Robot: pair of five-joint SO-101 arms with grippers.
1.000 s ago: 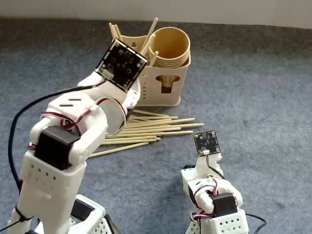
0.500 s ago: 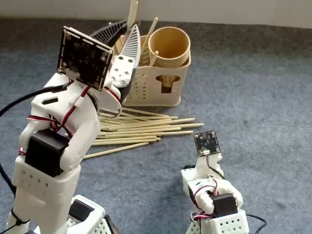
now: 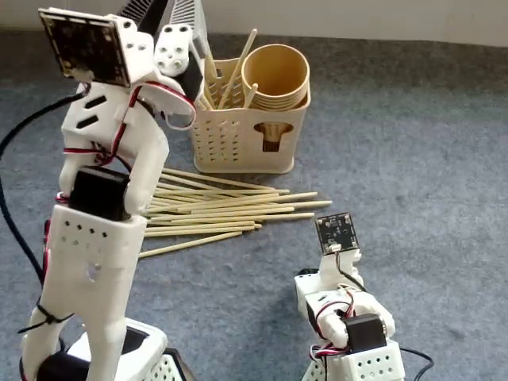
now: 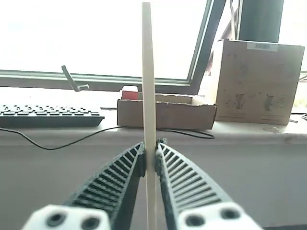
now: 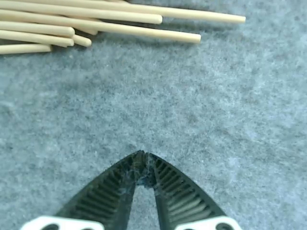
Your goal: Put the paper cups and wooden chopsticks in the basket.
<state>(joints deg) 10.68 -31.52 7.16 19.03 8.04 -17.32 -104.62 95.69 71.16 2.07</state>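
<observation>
my left gripper (image 4: pixel 149 152) is pinched on one pale wooden chopstick (image 4: pixel 148 72), held upright and lifted high by the cream perforated plastic basket (image 3: pixel 238 147), not yet in it. the stack of tan paper cups (image 3: pixel 276 73) sits in one compartment and a few leaning chopsticks (image 3: pixel 226 75) in the other, so the cups look done (as far as i can see). a loose pile of chopsticks (image 3: pixel 226 208) lies on the grey carpet (image 3: pixel 429 159) before the basket, so most of the work is left. my right gripper (image 5: pixel 142 168) is closed on nothing, low over the carpet near the pile.
</observation>
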